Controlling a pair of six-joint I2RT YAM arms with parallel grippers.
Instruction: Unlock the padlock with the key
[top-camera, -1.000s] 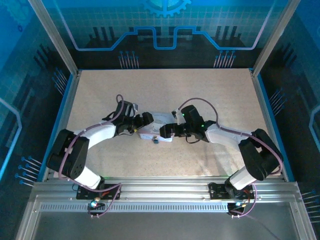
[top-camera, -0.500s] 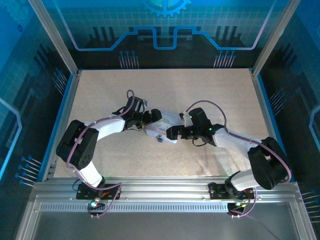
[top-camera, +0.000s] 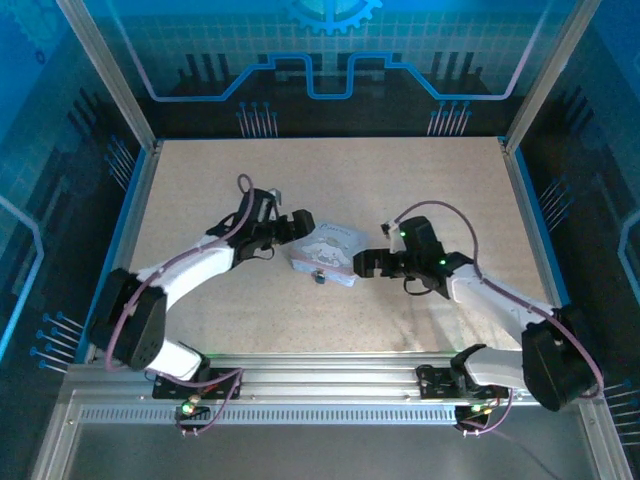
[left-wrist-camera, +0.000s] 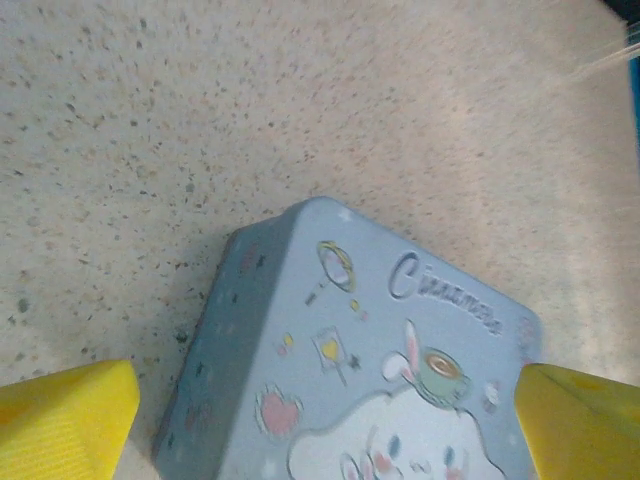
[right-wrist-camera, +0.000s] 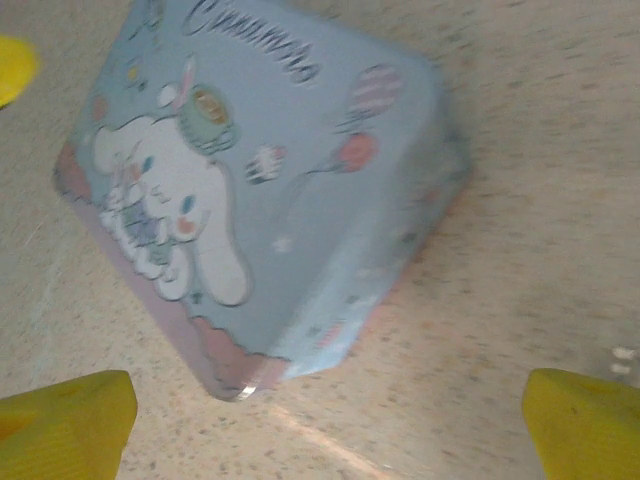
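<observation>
Seemingly early on: left gripper (top-camera: 299, 222) and right gripper (top-camera: 362, 263) flanked the tin (top-camera: 330, 245), both wide open, empty; gripping the tiny padlock (top-camera: 318, 277) and key probably came next.

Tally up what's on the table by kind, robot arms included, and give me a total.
Robot arms: 2, the left tool and the right tool both open
Lilac cartoon tin: 1
Padlock: 1
Total: 4
</observation>
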